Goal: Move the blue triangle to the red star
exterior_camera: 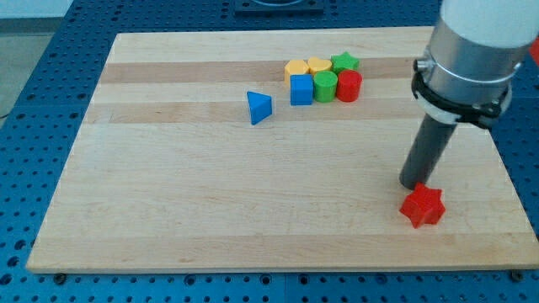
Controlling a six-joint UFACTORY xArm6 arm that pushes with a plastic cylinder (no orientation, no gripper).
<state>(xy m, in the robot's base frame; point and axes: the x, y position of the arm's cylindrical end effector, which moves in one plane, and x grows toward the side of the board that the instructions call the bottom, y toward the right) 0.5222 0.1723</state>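
Observation:
The blue triangle (259, 107) lies on the wooden board (210, 194), a little left of the view's centre and towards the top. The red star (422, 206) sits near the view's lower right. My tip (413, 183) rests on the board just above and slightly left of the red star, almost touching it. The tip is far to the right of and below the blue triangle.
A cluster sits at the view's top centre: a blue cube (301, 89), a green cylinder (325, 86), a red cylinder (349, 85), an orange block (296, 67), a yellow block (319, 65) and a green star (344, 61). The arm's grey body (472, 50) hangs over the upper right.

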